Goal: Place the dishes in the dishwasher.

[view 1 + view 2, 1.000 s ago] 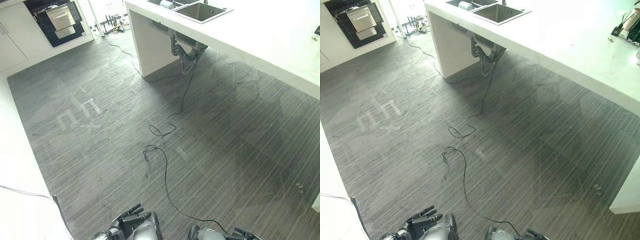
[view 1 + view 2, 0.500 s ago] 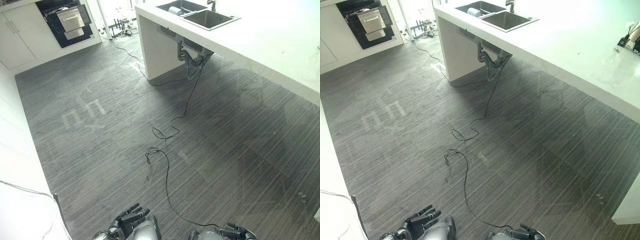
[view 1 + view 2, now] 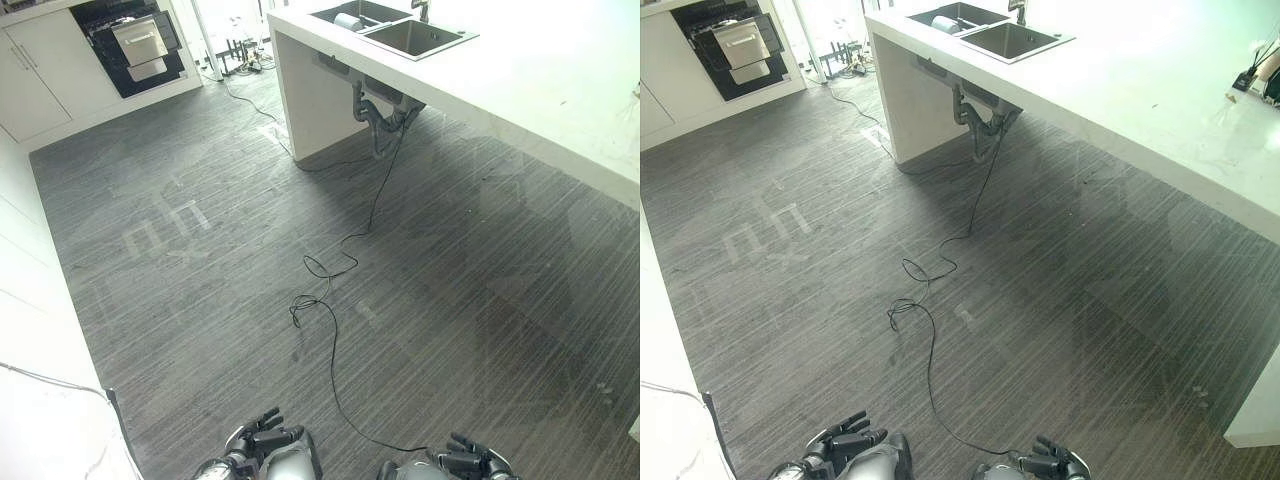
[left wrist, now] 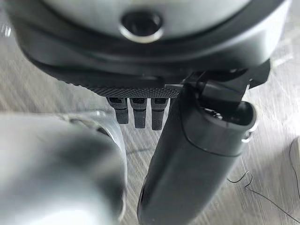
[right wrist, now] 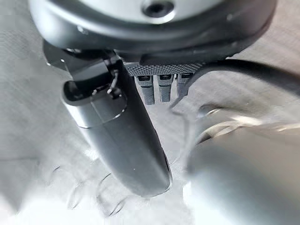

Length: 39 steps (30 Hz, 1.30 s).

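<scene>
A kitchen with a dark grey, striped wood-grain floor [image 3: 200, 300] spreads out ahead, and a long white surface [image 3: 1160, 90] runs along the right side, carried on a white panel at its far end. A double steel sink [image 3: 395, 25] is set into that far end, with grey drain pipes [image 3: 385, 115] hanging below it; a pale round dish [image 3: 347, 21] lies in the farther basin. White cabinets [image 3: 40, 85] line the far left wall, and among them the dishwasher [image 3: 135, 45] stands open, dark inside with a steel-fronted drawer showing, well apart from the sink. The left robot hand [image 3: 262, 438] hangs low at the bottom edge of the head views, over the floor, its fingers relaxed and slightly spread, holding nothing; its wrist view shows short straight fingers [image 4: 136, 112] beside the thumb [image 4: 197, 154] with only floor past them. The right robot hand [image 3: 1052, 460] sits just beside it at the same edge, likewise loose and empty, its thumb [image 5: 122, 136] standing clear of the fingers [image 5: 159, 89].
</scene>
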Motion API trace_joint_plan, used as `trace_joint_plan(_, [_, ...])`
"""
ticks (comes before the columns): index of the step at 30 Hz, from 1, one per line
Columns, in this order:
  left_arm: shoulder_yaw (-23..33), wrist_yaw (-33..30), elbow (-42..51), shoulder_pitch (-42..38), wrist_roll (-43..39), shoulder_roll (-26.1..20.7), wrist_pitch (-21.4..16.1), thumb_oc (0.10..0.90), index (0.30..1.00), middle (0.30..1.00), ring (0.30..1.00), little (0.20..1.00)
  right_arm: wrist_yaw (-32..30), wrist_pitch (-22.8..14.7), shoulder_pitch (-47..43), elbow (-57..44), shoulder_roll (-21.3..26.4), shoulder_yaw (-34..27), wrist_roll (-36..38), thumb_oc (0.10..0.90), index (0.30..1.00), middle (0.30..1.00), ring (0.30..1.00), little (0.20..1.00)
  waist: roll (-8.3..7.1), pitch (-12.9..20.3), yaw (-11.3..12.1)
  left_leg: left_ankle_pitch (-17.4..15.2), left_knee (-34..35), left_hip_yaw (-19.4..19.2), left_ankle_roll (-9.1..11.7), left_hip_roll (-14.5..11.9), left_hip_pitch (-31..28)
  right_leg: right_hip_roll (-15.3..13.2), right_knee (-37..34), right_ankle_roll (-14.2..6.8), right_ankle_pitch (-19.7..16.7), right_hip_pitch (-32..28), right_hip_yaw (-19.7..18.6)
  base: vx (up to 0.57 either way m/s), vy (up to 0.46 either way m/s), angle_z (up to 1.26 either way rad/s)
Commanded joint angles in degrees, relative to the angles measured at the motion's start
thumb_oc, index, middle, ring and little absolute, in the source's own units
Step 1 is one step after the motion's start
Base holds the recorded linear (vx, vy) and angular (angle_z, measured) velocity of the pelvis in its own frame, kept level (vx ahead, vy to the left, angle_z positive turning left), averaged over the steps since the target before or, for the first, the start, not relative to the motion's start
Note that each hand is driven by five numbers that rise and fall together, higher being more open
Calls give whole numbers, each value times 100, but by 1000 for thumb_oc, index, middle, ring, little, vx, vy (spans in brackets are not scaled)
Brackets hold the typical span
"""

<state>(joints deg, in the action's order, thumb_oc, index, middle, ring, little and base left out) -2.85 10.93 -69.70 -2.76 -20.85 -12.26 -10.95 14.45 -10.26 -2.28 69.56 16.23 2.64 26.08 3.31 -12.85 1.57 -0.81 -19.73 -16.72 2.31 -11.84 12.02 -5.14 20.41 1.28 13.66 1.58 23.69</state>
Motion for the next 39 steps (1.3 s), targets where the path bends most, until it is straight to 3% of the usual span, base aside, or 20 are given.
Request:
trace_joint_plan(1, [-324, -549, 268, -1, 969, -111, -836, 800, 900, 900, 900, 900, 256, -628, -105, -257, 269, 49, 376, 800, 900, 900, 900, 900, 5, 186, -27, -294, 254, -136, 375, 9, 455, 192, -322, -399, 690, -629, -580, 56, 27, 2])
trace_joint_plan(5, [-717, -885, 436, -55, 1373, -175, -929, 800, 900, 900, 900, 900, 353, -784, -153, -508, 343, 183, 354, 800, 900, 900, 900, 900, 20, 189, -81, -263, 254, -195, 378, -6, 409, 199, -322, -386, 708, -682, -611, 102, 47, -1])
trace_joint_plan(10, [-771, -918, 447, -25, 1879, -225, -997, 800, 900, 900, 900, 900, 375, -780, -114, -591, 365, 177, 373, 800, 900, 900, 900, 900, -25, 191, -90, -336, 254, -248, 311, 101, 257, 137, -322, -396, 685, -689, -594, 121, 62, 3])
trace_joint_plan(12, [-973, -981, 416, 11, 2122, -233, -1028, 800, 900, 900, 900, 900, 390, -823, -49, -609, 385, 157, 280, 800, 900, 900, 900, 900, -168, 181, -74, -534, 254, -305, 95, 450, 4, -44, -322, -420, 594, -642, -604, 221, 145, 14])
trace_joint_plan(15, [-996, -900, 453, -10, 1863, -309, -990, 800, 900, 900, 900, 900, 265, -807, -22, -612, 373, 115, 289, 800, 900, 900, 900, 900, -287, 218, -152, -789, 254, -846, -199, 528, -297, -269, -322, -422, 575, -669, -421, 214, 184, 4])
trace_joint_plan(19, [-948, -890, 405, -51, 1926, -347, -970, 800, 900, 900, 900, 900, 161, -806, -53, -468, 269, -54, 501, 800, 900, 900, 900, 900, -341, 321, -19, -1058, 254, -605, -456, 879, -389, -280, -322, -423, 622, -1003, -395, 321, 210, 6])
trace_joint_plan(20, [-914, -870, 417, -100, 1954, -391, -920, 800, 900, 900, 900, 900, 111, -768, -47, -475, 229, -85, 556, 800, 900, 900, 900, 900, -324, 383, -28, -1129, 254, -636, -532, 881, -469, -225, -322, -442, 513, -1227, -294, 477, 337, 30])
trace_joint_plan(21, [-898, -842, 482, -158, 1945, -450, -844, 800, 900, 900, 900, 900, 21, -683, -40, -567, 187, -130, 598, 800, 900, 900, 900, 900, -271, 435, -92, -1283, 254, -575, -695, 977, -589, -236, -48, -659, -47, -1371, -234, 462, 464, 38])
trace_joint_plan(22, [-894, -776, 539, -226, 1942, -480, -677, 800, 900, 900, 900, 900, -23, -652, -3, -701, 147, -163, 673, 800, 900, 900, 900, 900, -235, 441, -200, -1442, 254, -461, -877, 1175, -674, -396, 1088, -972, -688, -944, -427, 391, 489, 51])
trace_joint_plan(23, [-930, -694, 557, -270, 1979, -505, -432, 800, 900, 900, 900, 900, 52, -547, 36, -785, 126, -164, 740, 800, 900, 900, 900, 900, -211, 425, -273, -1542, 254, -401, -966, 1259, -719, -420, 1673, -1109, -994, -669, -539, 256, 384, 84])
trace_joint_plan(25, [-1033, -651, 565, -308, 2435, -548, -247, 800, 900, 900, 900, 900, 180, -526, 45, -842, 113, -113, 738, 800, 900, 900, 900, 900, -112, 364, -359, -1645, 254, -303, -1042, 1288, -821, -606, 2655, -1140, -1284, -85, -679, 151, 220, 113])
trace_joint_plan(26, [-1032, -653, 566, -308, 2440, -546, -245, 800, 900, 900, 900, 900, 180, -527, 44, -842, 114, -113, 738, 800, 900, 900, 900, 900, -118, 373, -354, -1646, 254, -309, -1045, 1296, -811, -616, 2673, -1142, -1278, -65, -688, 121, 116, 76])
trace_joint_plan(28, [-1209, -794, 542, -344, 2562, -571, -217, 800, 900, 900, 900, 900, 222, -549, -8, -857, 110, -22, 741, 800, 900, 900, 900, 900, -86, 295, -474, -1673, 254, -201, -1016, 1290, -857, -357, 2675, -1138, -1196, 289, -797, 185, -31, 39])
trace_joint_plan(29, [-1402, -972, 558, -520, 2343, -622, -43, 800, 900, 900, 900, 900, 328, -549, -45, -963, 139, 149, 899, 800, 900, 900, 900, 900, 51, 205, -840, -1609, 254, 122, -810, 1170, -901, 225, 1507, -833, -825, 931, -816, 545, -190, 15])
trace_joint_plan(30, [-1395, -1008, 631, -617, 2485, -668, 97, 800, 900, 900, 900, 900, 316, -485, -3, -1040, 179, 102, 936, 800, 900, 900, 900, 900, -14, 170, -933, -1719, 254, 266, -693, 1239, -1098, 48, 85, -878, -1179, 989, -658, 827, -294, 26])
trace_joint_plan(31, [-1383, -1059, 634, -641, 2704, -685, 155, 800, 900, 900, 900, 900, 323, -400, 20, -1056, 214, 26, 910, 800, 900, 900, 900, 900, -124, 130, -991, -1841, 254, 390, -619, 1346, -1278, -279, -322, -1011, -1292, 1392, -659, 747, -254, 92])
trace_joint_plan(34, [-1484, -1066, 356, -614, 2834, -638, 62, 800, 900, 900, 900, 900, 388, -377, 13, -809, 208, -221, 937, 800, 900, 900, 900, 900, -160, 96, -994, -2155, 254, 540, -556, 1404, -1669, -833, -322, -1193, -1276, 2140, -748, 600, -225, 162])
trace_joint_plan(36, [-1444, -1006, 197, -459, 2910, -622, 215, 800, 900, 900, 900, 900, 308, -347, 32, -693, 187, -237, 1088, 800, 900, 900, 900, 900, -269, 275, -981, -2370, 254, 523, -476, 1457, -2060, -783, -322, -1162, -1344, 1816, -877, 805, -394, -1])
trace_joint_plan(38, [-1356, -921, 123, -384, 2881, -565, 283, 800, 900, 900, 900, 900, 279, -364, 21, -613, 185, -219, 1083, 800, 900, 900, 900, 900, -256, 394, -1005, -2374, 254, 459, -341, 1374, -2354, -717, -322, -1077, -1331, 1666, -885, 570, -258, -25])
trace_joint_plan(39, [-1341, -924, 72, -327, 2844, -520, 265, 800, 900, 900, 900, 900, 268, -397, 21, -598, 210, -189, 1027, 800, 900, 900, 900, 900, -226, 476, -997, -1985, 254, 432, -146, 1301, -2507, -637, -322, -978, -1229, 1559, -883, 253, -106, -1])
